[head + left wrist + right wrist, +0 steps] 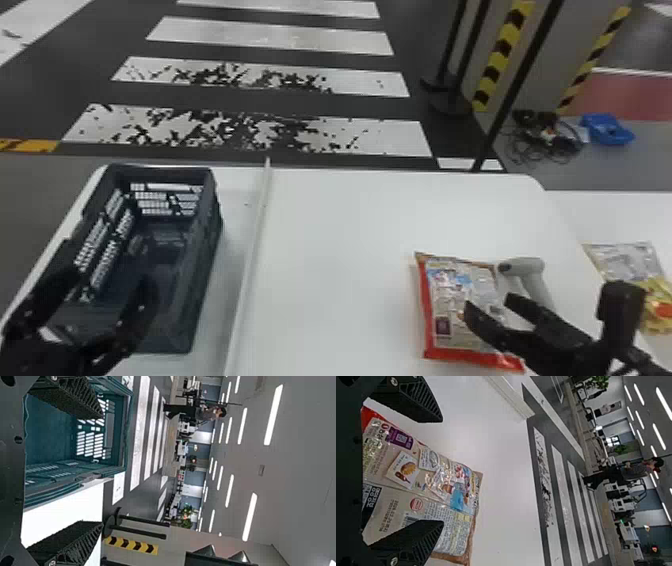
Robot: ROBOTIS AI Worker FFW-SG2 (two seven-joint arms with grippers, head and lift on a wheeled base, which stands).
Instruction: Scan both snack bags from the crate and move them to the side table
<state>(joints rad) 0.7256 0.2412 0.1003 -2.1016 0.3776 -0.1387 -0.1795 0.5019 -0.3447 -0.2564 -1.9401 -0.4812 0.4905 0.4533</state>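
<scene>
Bags: 2, both on their backs or fronts, can't tell which. First is a red-edged, beige printed plastic snack bag (437, 300), flat on the white bench (340, 240) toward its right edge. Labels on it: purple panel with square code (400, 438), white food-picture panel (404, 470), red round mark (416, 504), part of a barcode, dense small print. Glossy, wrinkled. Second is a silver-and-yellow plastic bag (627, 262) with a red-orange patch, on the white side table (570, 215), past the bench's right edge. Scanner: 1, light grey plastic handheld (535, 272), just beside first bag. Crate: 1, dark blue-green slatted plastic (202, 250), bench's far left corner. Right gripper (487, 302) over first bag, fingers spread, contact unclear. Left gripper (112, 280) at crate, fingers apart, nothing grasped.
</scene>
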